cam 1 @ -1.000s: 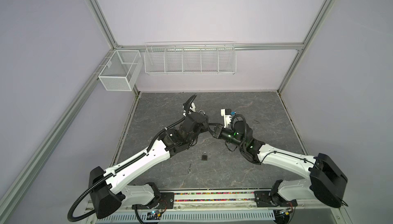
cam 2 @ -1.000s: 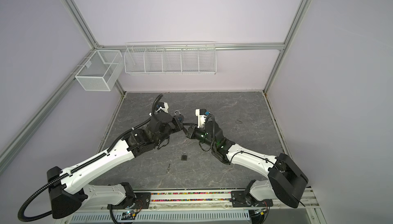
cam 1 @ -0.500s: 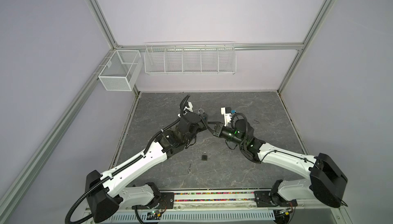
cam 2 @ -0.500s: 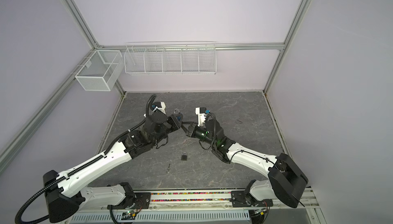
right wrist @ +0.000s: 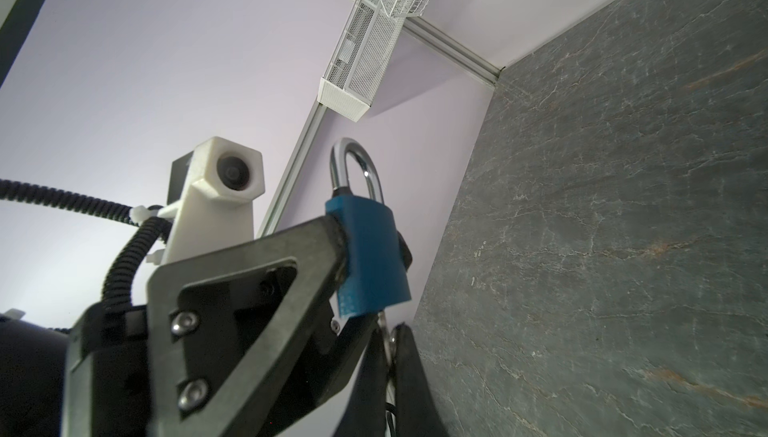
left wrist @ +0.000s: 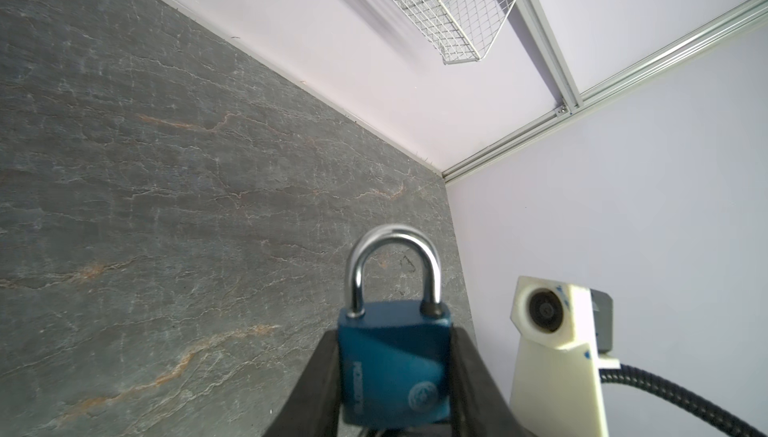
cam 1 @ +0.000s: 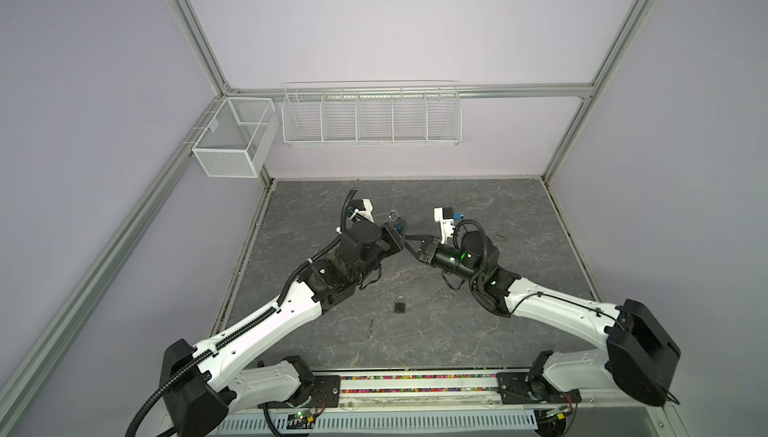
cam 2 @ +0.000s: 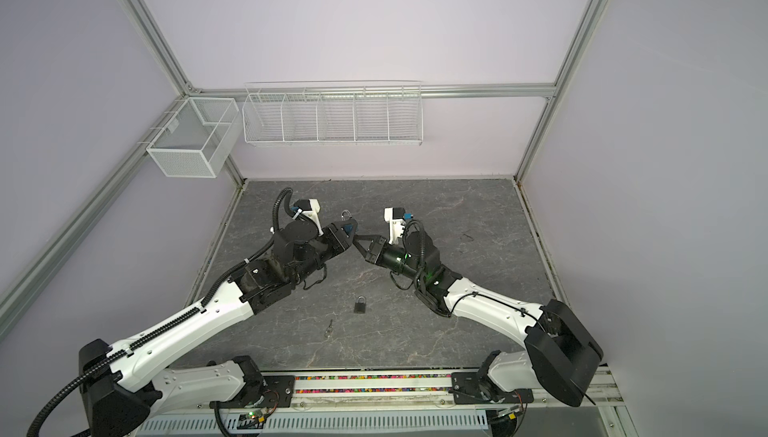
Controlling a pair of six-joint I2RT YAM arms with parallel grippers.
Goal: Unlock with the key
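Both top views: left gripper [cam 1: 397, 233] clamps the blue padlock [cam 2: 350, 229] aloft, a black padlock [cam 1: 400, 306] lying well apart. Left wrist view alone shows the blue padlock's emblem [left wrist: 420, 396]. Right wrist view alone: right gripper [right wrist: 388, 358] pinched shut on a key [right wrist: 387, 333] just below the blue padlock

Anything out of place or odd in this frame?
Mildly: a second, dark padlock and what looks like a loose key lie unused on the table. The blue padlock sits straight in the left gripper. No damage visible.
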